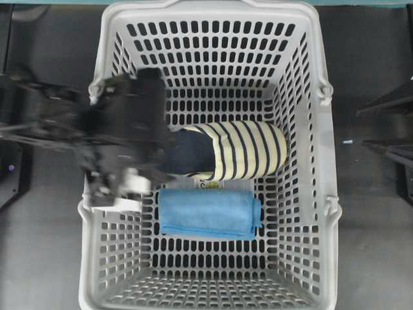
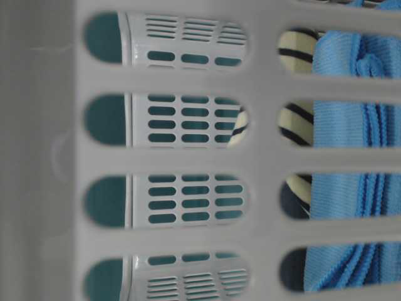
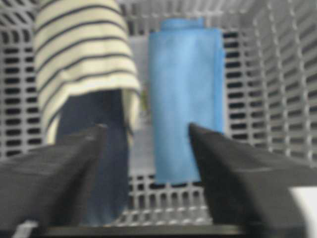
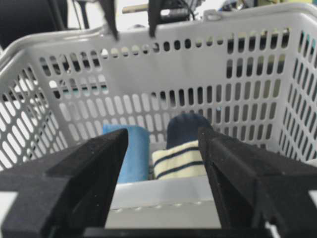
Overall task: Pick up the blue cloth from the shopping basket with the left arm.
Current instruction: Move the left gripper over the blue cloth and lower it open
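Across the dark tabletop sits the grey shopping basket [image 1: 310, 194], slotted walls and floor, filling most of the overhead view. Inside, near the middle of the floor: the cream-and-navy striped fabric roll [image 1: 242, 150], navy end toward the left wall, and just beside it, touching or nearly so along one long edge, the blue cloth [image 1: 208, 213], folded into a neat thick rectangle, lying flat and untouched. Over the basket's left rim hangs the left arm [image 1: 122, 123], blurred in the overhead view; left gripper [image 3: 146, 148] with fingers spread wide and nothing between them, aimed roughly at the seam between roll and cloth. Outside the opposite wall, the right gripper [image 4: 163, 153], likewise spread and empty. Main risk from here: a descent along the present line, pinching the striped roll's edge together with the cloth, or catching only the top fold so the cloth unfurls on lifting; also a fingertip snagging in a floor slot.
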{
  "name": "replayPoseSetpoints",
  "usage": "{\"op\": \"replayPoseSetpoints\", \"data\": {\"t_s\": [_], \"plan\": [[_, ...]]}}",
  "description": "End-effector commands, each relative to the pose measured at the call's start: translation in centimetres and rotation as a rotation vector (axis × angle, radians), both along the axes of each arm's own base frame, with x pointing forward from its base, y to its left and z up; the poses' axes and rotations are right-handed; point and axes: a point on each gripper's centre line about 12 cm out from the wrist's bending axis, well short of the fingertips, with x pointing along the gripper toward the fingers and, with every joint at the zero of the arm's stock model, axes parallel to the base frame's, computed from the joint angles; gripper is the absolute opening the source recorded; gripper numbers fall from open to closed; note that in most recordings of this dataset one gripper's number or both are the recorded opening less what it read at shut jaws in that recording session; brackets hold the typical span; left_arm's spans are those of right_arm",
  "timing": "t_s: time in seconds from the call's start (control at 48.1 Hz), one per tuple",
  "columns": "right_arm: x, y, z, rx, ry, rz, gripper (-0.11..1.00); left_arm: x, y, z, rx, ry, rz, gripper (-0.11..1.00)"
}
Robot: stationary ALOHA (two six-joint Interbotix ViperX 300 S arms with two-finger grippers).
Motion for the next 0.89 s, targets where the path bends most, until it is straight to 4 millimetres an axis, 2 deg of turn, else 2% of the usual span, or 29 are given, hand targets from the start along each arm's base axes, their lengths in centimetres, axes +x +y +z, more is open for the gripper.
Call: {"op": "replayPoseSetpoints", "data": {"t_s": [0.0,0.062,0.104,0.291,0.541,0.874], "plan": [[0.2,0.0,1.2,-0.003,-0.034,0.001,0.58,1.8,-0.8,0.8,-0.003,0.029,-0.006,0.78],[0.2,0.0,1.3,-0.006,-0.037,0.002,0.58,3.0,-1.2,0.1,-0.004,0.077,-0.001,0.88],[0.2,0.0,1.3,-0.006,-0.043,0.001,0.58,3.6,-1.4,-0.3,-0.002,0.1,-0.002,0.91],[0.1,0.0,1.4,-0.006,-0.055,0.001,0.58,5.5,-2.6,-2.1,0.005,0.15,-0.022,0.89],[0.1,0.0,1.1,-0.003,-0.049,0.001,0.58,7.2,-4.8,-6.7,0.007,0.25,-0.042,0.89],[0.0,0.0,1.0,0.0,-0.054,0.001,0.58,8.3,-5.2,-12.3,0.001,0.309,-0.028,0.89]]}}
